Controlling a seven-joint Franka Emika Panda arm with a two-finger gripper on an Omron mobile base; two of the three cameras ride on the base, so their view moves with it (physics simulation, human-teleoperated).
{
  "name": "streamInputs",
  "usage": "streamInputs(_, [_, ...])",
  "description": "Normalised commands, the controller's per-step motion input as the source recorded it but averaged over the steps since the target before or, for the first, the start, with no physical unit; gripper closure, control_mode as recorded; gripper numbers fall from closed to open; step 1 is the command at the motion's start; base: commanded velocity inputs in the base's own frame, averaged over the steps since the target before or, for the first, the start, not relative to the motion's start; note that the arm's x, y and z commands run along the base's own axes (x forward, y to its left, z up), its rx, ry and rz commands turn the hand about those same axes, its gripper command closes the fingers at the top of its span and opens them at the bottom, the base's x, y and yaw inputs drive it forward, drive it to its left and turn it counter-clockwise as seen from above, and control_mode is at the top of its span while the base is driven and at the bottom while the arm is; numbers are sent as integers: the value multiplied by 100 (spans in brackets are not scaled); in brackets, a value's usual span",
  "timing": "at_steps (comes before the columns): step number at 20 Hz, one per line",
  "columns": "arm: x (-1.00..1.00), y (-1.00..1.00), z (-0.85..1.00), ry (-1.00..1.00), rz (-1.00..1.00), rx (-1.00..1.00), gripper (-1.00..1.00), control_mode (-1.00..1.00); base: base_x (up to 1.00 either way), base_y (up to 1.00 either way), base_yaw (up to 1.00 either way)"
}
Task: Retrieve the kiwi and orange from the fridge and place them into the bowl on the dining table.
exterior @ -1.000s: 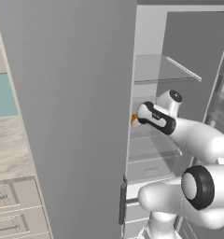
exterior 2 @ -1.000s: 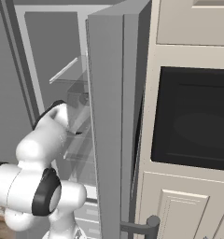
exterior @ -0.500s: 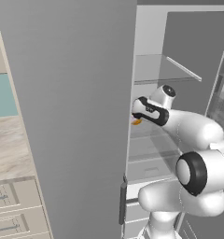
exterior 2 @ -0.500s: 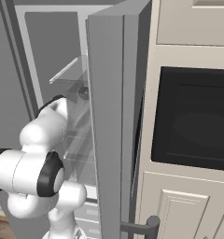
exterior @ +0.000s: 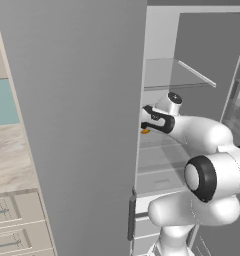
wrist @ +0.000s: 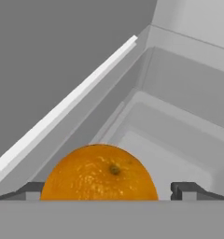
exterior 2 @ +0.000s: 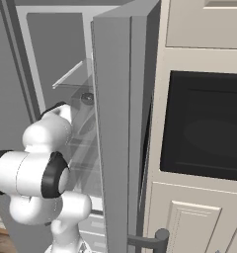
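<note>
Arm inside open fridge, orange between spread jaws – not gripped.

Fridge [exterior: 77, 125]: tall grey door swung open in the foreground, white interior with glass shelves behind it; right base view shows the other door edge-on beside a built-in dark oven [exterior 2: 204, 126] in cream cabinetry. White arm reaches into the middle shelf level. Gripper [wrist: 107, 190]: jaws spread wide, dark fingertips [wrist: 186, 190] standing clear on either side of the fruit, a gap visible on the right side. Orange [wrist: 99, 173] sits on a glass shelf inside the fridge, between the tips – a sliver of it [exterior: 145, 131] shows just under the hand in the left base view.
</note>
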Motion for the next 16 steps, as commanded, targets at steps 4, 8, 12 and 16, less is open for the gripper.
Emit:
streamInputs(4, [2, -9, -70, 0, 0, 0, 100, -100, 0, 0, 0])
streamInputs(8, [0, 0, -90, 3, 3, 0, 100, -100, 0, 0, 0])
streamInputs(12, [-11, 0, -100, 13, 1, 0, 100, -100, 0, 0, 0])
streamInputs(16, [-59, -23, -54, 6, -2, 0, 100, -100, 0, 0, 0])
